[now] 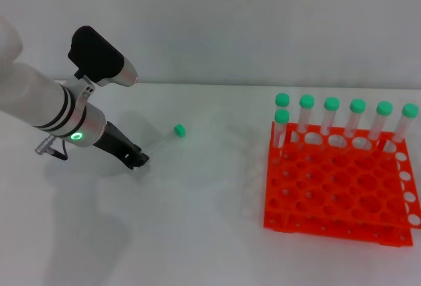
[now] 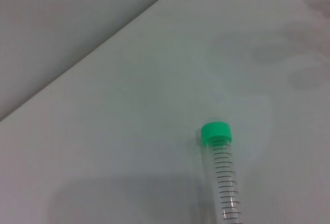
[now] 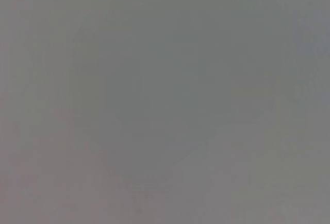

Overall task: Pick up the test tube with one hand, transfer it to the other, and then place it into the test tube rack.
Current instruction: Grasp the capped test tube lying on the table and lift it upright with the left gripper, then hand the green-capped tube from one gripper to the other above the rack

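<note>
Head view: the left gripper [image 1: 138, 160], black and mounted on a silver-white arm with a lit green ring, is lowered to the white table [image 1: 197, 233] at the left of the scene. Its tip meets the bottom end of the test tube [image 1: 164, 142], which lies flat on the table with its green cap pointing away from the gripper, toward the far right. Whether the fingers are spread or pinching the tube cannot be told from here. The test tube rack [image 1: 339, 187], orange-red, stands well apart at the right, carrying seven green-capped tubes [image 1: 332, 118] upright along its far edge. The right gripper does not appear in this view.

Left wrist view: only the test tube [image 2: 220, 172] shows, lying on the table, with cap and graduation marks legible, a detail the head view does not give. The gripper's own fingers are out of frame, so its state stays undetermined. The rack is not shown.

Right wrist view: a uniform grey field; nothing identifiable.
</note>
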Controlling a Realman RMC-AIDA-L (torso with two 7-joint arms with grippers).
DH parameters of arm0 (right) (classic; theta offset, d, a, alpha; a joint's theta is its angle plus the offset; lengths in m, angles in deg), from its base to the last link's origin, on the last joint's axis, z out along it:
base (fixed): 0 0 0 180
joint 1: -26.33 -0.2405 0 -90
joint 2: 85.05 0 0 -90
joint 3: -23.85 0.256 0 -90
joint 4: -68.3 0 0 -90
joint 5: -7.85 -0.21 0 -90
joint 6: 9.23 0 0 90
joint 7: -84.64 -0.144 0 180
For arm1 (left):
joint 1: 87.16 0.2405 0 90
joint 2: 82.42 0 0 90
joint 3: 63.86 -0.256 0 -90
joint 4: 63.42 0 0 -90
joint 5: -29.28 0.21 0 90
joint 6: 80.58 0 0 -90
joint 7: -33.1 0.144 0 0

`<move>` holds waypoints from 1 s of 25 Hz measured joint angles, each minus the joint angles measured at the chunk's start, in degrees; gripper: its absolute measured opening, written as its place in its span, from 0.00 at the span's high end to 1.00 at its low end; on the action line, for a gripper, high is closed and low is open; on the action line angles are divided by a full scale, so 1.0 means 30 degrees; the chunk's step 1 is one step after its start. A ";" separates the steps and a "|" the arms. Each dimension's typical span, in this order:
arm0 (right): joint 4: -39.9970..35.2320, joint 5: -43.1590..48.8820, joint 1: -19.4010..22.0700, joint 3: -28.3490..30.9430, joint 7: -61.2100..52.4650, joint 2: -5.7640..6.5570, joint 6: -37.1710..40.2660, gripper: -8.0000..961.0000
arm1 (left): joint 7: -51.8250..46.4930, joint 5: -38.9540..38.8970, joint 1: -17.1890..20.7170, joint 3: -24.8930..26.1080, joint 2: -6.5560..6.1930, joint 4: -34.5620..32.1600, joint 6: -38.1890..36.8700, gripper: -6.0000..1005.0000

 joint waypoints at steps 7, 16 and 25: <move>-0.0025 -0.0001 -0.0028 0.0000 0.0000 -0.0027 -0.0012 0.11 | 0.0030 -0.0007 0.0060 0.0000 0.0021 -0.0021 0.0228 0.79; -0.0036 -0.0001 -0.0033 0.0000 0.0002 -0.0060 -0.0015 0.11 | 0.1320 -0.1475 0.0056 0.0000 0.0063 -0.0033 0.0621 0.80; -0.0037 -0.0001 -0.0016 0.0024 -0.0010 -0.0058 0.0022 0.11 | 0.4764 -0.6450 0.0187 0.0002 0.0064 0.0183 0.0661 0.81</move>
